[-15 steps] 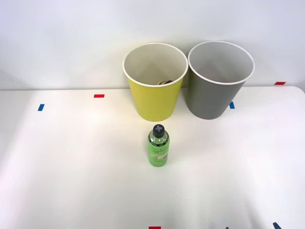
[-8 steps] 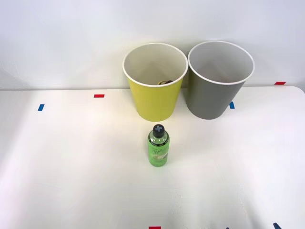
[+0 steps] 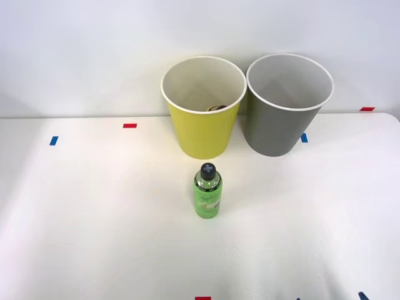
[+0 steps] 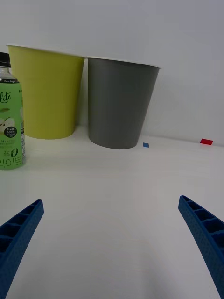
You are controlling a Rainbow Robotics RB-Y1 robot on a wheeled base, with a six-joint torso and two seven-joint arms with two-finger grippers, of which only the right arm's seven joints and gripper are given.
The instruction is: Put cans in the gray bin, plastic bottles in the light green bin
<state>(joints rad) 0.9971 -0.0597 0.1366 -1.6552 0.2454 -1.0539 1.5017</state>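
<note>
Bottle (image 3: 207,197) stands upright on the table (image 3: 94,219), at six o'clock from the light green bin (image 3: 203,125); your right gripper (image 4: 112,238), fingers spread and empty, has it near ten o'clock.

And here's the right arm's two-finger gripper (image 4: 112,247), both fingers a strong, saturated blue! Each blue ribbed finger (image 4: 18,233) is a flat, tapering wedge, narrowing to a blunt tip. Look behind those inner faces: a row of slanted ribs with dark hollow cells between them, like a lattice. The opposite finger across the gap is its mirror twin, same blue, same ribbing.
</note>
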